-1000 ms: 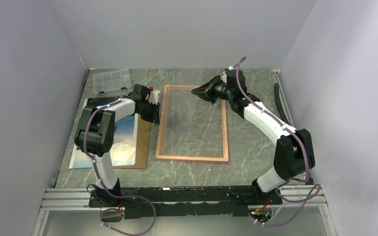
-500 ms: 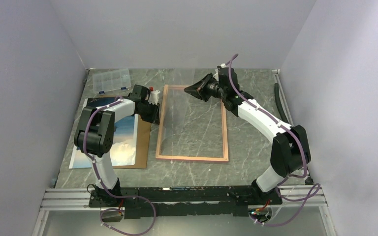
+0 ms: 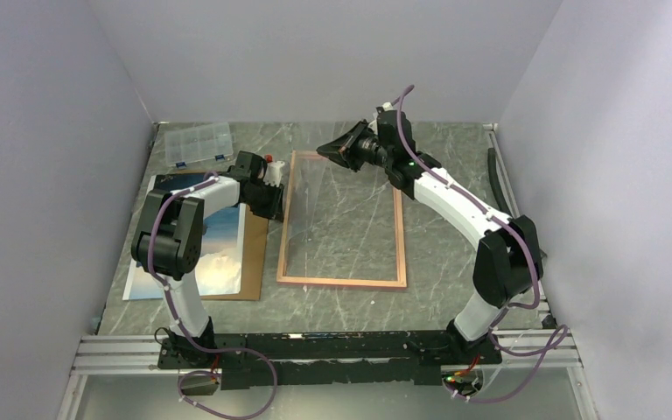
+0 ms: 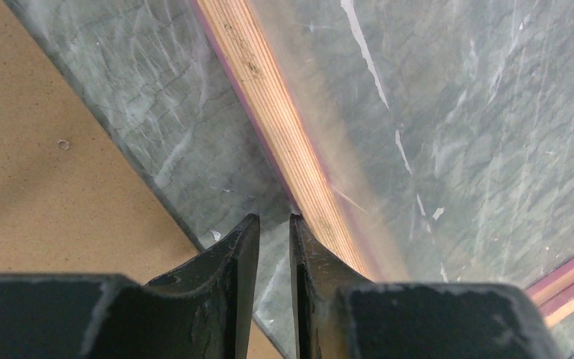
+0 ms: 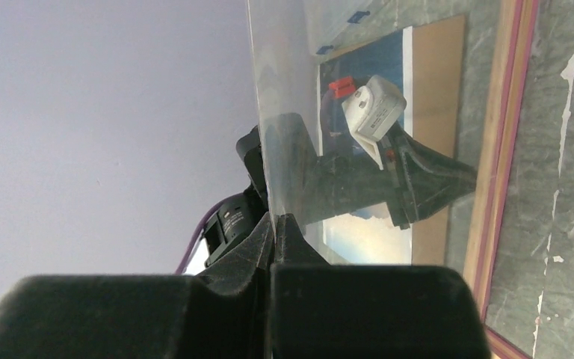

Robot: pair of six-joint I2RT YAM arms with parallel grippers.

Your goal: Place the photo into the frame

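The frame (image 3: pixel 400 236) lies flat mid-table, tan back up; it also shows in the left wrist view (image 4: pixel 269 97) and the right wrist view (image 5: pixel 504 112). The photo (image 3: pixel 219 236) lies picture up at the left on a brown backing board (image 3: pixel 255 254). My right gripper (image 3: pixel 322 151) is shut on the raised right edge of a clear pane (image 3: pixel 315 201) and holds it tilted above the frame; the pinch shows in the right wrist view (image 5: pixel 275 217). My left gripper (image 3: pixel 273 199) sits at the frame's left rail, its jaws a narrow gap apart and empty (image 4: pixel 274 218).
A clear compartment box (image 3: pixel 197 143) stands at the back left. A black cable (image 3: pixel 493 171) runs along the right edge. Grey walls close in the table on three sides. The backing board (image 4: pixel 45 149) lies just left of my left gripper.
My right gripper has moved left and up with the clear pane, tilting it more steeply over the frame. The left arm, the photo and the frame have not moved.
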